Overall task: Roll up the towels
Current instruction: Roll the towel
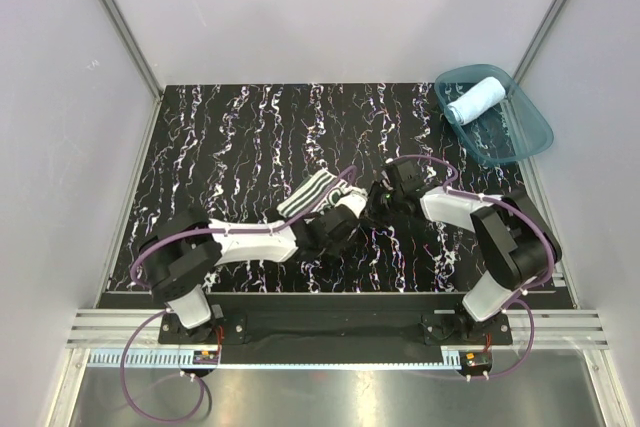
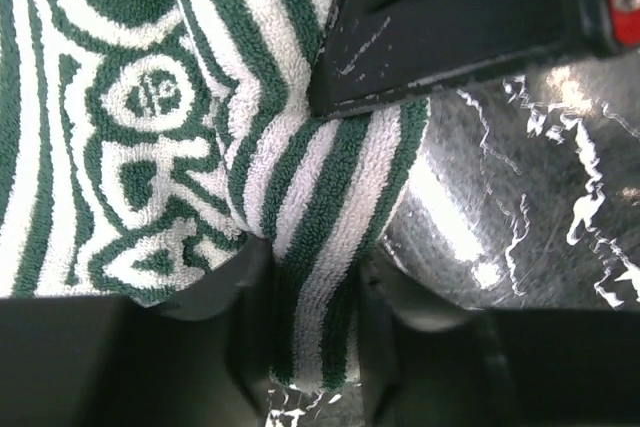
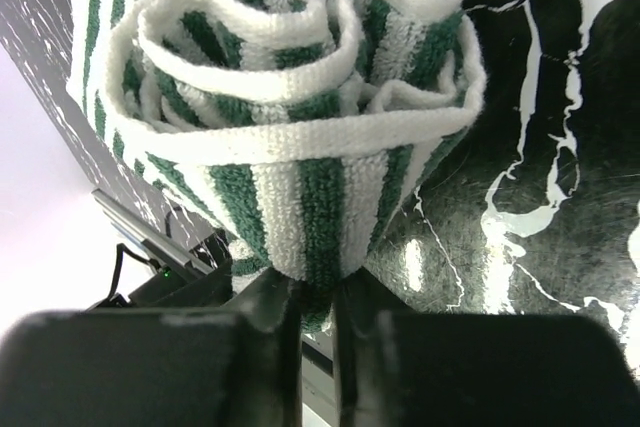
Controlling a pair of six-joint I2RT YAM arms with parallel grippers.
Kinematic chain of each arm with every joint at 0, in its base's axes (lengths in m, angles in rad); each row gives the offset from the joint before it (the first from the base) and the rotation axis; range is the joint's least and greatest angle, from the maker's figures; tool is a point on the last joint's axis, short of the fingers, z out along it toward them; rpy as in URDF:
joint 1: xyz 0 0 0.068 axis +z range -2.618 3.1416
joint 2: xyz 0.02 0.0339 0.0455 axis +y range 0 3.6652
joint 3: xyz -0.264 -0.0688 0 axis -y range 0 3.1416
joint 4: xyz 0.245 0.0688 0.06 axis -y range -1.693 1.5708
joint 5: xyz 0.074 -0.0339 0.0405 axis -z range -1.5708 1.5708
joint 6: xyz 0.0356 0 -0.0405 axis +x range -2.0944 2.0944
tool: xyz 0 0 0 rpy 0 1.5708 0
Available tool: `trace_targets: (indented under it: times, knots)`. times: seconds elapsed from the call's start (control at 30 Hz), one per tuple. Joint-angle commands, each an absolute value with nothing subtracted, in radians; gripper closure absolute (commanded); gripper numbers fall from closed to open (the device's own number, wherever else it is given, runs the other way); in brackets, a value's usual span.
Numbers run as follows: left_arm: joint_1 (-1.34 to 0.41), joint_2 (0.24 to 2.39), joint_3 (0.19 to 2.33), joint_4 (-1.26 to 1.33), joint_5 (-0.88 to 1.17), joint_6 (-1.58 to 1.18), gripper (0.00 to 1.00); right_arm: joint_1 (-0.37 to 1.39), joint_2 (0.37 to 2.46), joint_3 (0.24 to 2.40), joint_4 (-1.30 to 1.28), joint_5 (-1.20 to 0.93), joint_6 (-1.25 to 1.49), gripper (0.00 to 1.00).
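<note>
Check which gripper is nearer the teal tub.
Right. The right gripper pinches the striped towel mid-table, on the side toward the teal tub at the far right corner. The left gripper pinches the same towel from its left, further from the tub.

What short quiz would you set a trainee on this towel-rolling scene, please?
1. True or false: the light blue towel lies rolled inside the teal tub.
2. Multiple choice: what does the right gripper pinch?
A) the end of the rolled green-and-white striped towel
B) the rim of the tub
C) nothing
3. Short answer: what is clamped in the left gripper?

Key: 1 true; 2 A; 3 a fold of the green-and-white striped towel.
</note>
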State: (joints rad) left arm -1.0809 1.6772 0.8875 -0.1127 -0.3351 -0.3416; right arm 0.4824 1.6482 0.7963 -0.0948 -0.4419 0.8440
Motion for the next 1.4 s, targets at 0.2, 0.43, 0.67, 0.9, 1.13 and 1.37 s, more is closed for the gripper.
trace_targets:
  times: [0.2,0.43,0.67,0.9,1.13,1.37]
  knots:
    - [-0.987,1.686,0.81,0.017,-0.146,-0.339,0.77,0.495,1.589,0.843,-0.34,-0.419,0.762,0.34]
    - [-0.916,1.658,0.759,0.064,0.023,-0.359,0.77,0.495,1.461,0.896,-0.428,-0.298,0.749,0.23]
    - [-0.842,1.678,0.752,0.098,0.236,-0.414,0.77,0.497,1.296,0.793,-0.319,-0.316,0.795,0.13]
    - [-0.753,1.709,0.741,0.163,0.446,-0.491,0.76,0.495,1.276,0.71,-0.229,-0.342,0.827,0.13]
    - [-0.689,1.861,0.807,0.178,0.686,-0.526,0.71,0.494,1.333,0.65,-0.086,-0.37,0.853,0.13]
    - [-0.646,1.931,0.85,0.161,0.771,-0.555,0.66,0.495,1.382,0.598,0.041,-0.339,0.868,0.15]
